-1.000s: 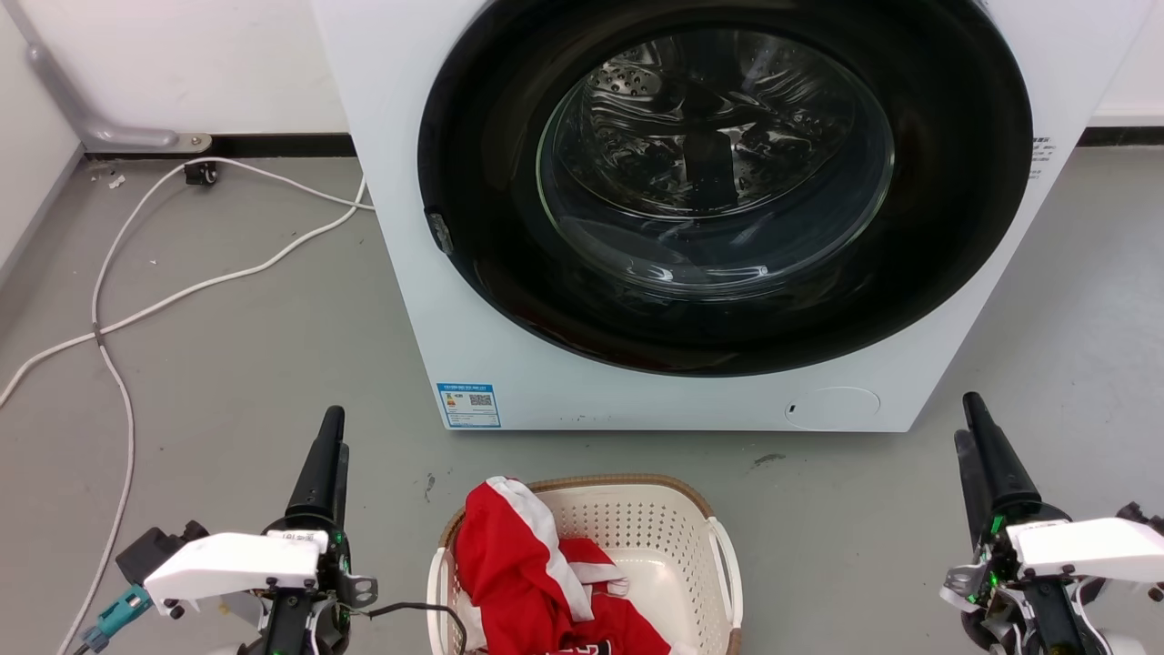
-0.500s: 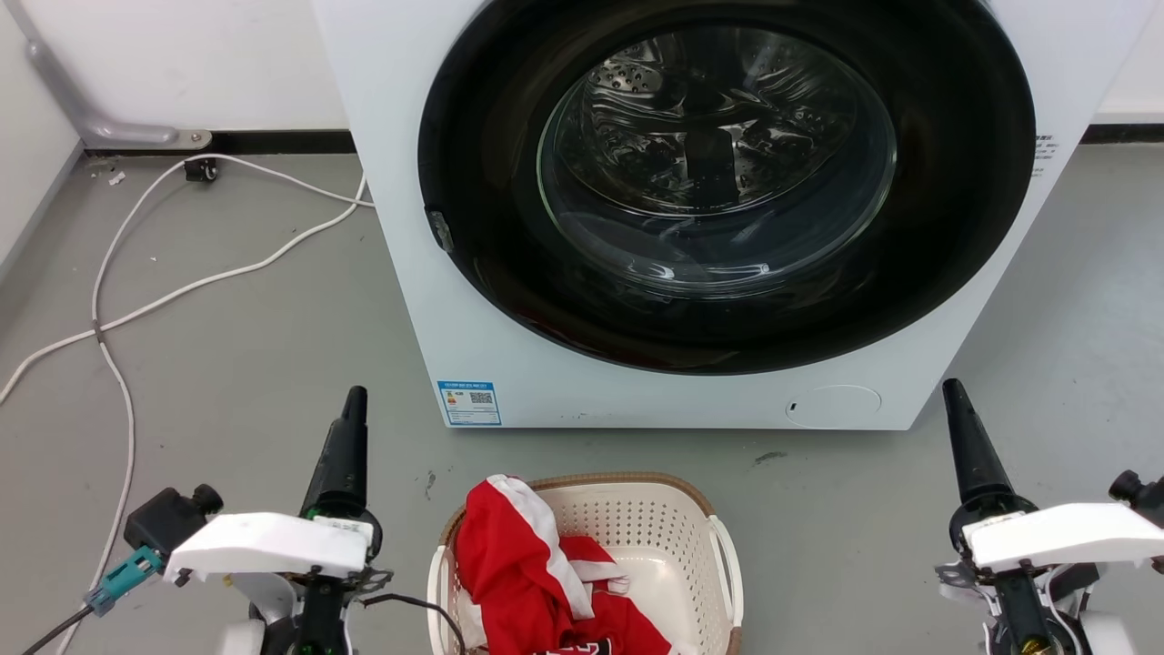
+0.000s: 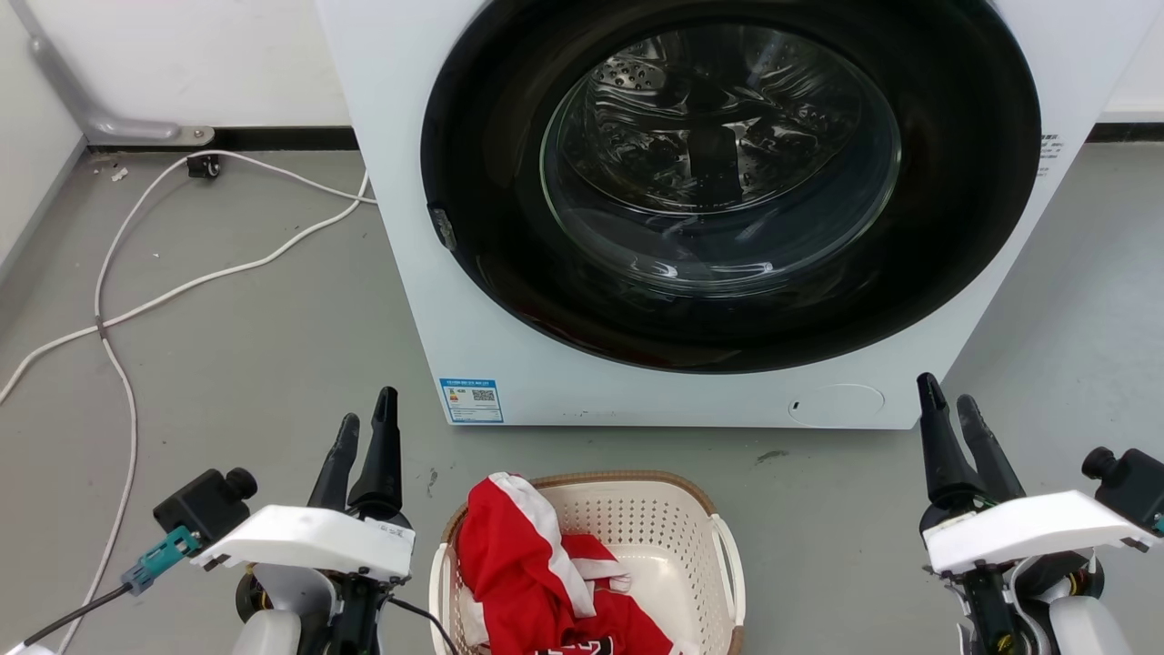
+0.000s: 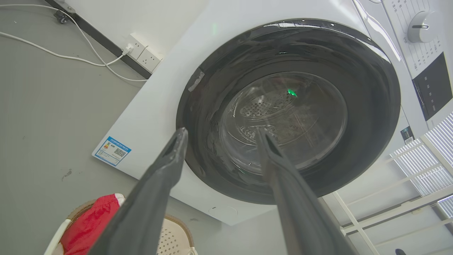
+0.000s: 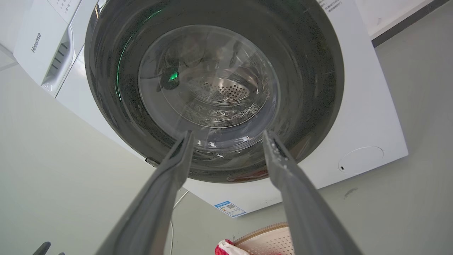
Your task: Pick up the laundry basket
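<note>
The laundry basket (image 3: 664,537), cream-white and perforated with a brown woven rim and white side handles, stands on the grey floor at the bottom centre of the head view. Red and white clothes (image 3: 536,573) lie heaped in its left half. My left gripper (image 3: 366,420) hangs open to the left of the basket, apart from it. My right gripper (image 3: 948,406) hangs open well to the right. Both wrist views look along spread fingers, the left gripper (image 4: 221,131) and the right gripper (image 5: 228,134), at the washer door; the basket (image 4: 173,233) (image 5: 272,241) peeks in at their bottom edges.
A white front-loading washing machine (image 3: 473,346) with a shut round dark door (image 3: 727,173) stands just behind the basket. White cables (image 3: 136,309) trail over the floor at left. Bare floor lies on both sides of the basket. A white rack (image 4: 389,209) stands right of the washer.
Both grippers moved inward toward the basket and a little forward. Their fingers, which looked together before, now stand apart.
</note>
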